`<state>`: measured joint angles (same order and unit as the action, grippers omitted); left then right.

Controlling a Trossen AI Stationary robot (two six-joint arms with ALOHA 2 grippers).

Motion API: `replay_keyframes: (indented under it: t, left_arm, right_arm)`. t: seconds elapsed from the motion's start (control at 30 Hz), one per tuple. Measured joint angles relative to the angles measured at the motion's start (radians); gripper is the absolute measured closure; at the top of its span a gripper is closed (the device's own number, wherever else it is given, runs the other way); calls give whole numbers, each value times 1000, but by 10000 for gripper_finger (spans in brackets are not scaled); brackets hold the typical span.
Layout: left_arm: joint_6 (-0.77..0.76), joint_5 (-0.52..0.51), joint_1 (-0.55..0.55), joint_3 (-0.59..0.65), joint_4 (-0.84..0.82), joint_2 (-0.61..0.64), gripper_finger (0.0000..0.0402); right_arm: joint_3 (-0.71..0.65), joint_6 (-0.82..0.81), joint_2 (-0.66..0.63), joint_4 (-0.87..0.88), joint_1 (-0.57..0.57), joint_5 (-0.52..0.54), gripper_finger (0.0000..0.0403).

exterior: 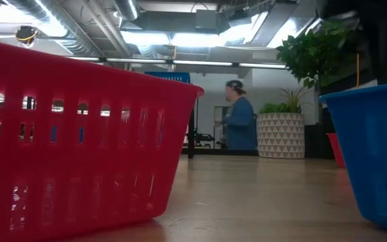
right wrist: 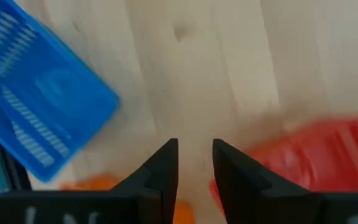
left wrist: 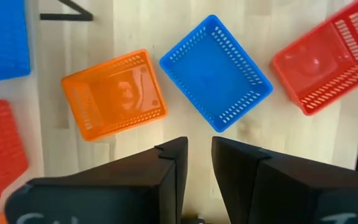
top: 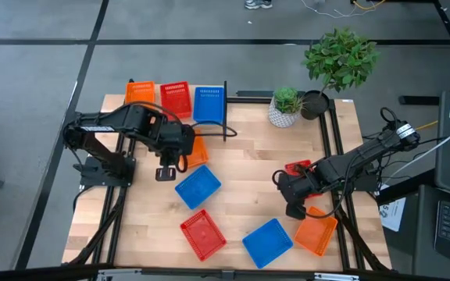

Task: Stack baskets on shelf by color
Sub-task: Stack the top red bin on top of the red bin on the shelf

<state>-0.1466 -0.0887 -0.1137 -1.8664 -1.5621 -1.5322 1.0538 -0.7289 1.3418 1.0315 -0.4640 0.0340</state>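
The shelf (top: 180,115) at the table's far left carries an orange basket (top: 139,93), a red basket (top: 175,97) and a blue basket (top: 208,103) side by side. Loose on the table lie an orange basket (left wrist: 114,93), a blue basket (left wrist: 216,71), a red basket (top: 202,234), a second blue basket (top: 267,242), an orange basket (top: 316,232) and a red basket (top: 298,167). My left gripper (top: 165,173) hangs above bare wood beside the loose orange and blue baskets, narrowly open and empty (left wrist: 196,162). My right gripper (top: 293,207) points down over bare wood, narrowly open and empty (right wrist: 195,163).
A white patterned plant pot (top: 284,115) and a taller dark-potted plant (top: 338,58) stand at the far right. Black frame rails (top: 336,148) run along the table's sides. A person (exterior: 238,124) stands in the room beyond. Bare wood (top: 248,168) lies mid-table.
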Motion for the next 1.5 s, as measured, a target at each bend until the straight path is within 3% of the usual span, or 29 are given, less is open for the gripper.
replay_keyframes:
  t: [0.2,0.63,0.83,1.07,1.23,1.5]
  left_arm:
    - [20,0,-15,0,-1,0,336]
    - [3,-30,-63,21,48,4,344]
    - [-10,-50,-99,209,158,44,344]
    - [-141,-39,-144,473,273,127,344]
    - [-243,-31,-186,590,353,227,344]
    - [-329,-128,-245,689,436,337,344]
  right_arm:
    - [-26,-25,-1,159,-56,-6,304]
    - [-218,6,0,54,-126,9,304]
    - [-242,8,0,34,-126,-7,304]
    - [-244,18,0,19,-127,-10,304]
    - [-227,7,0,12,-127,-11,304]
    - [-209,4,0,-2,-127,-11,304]
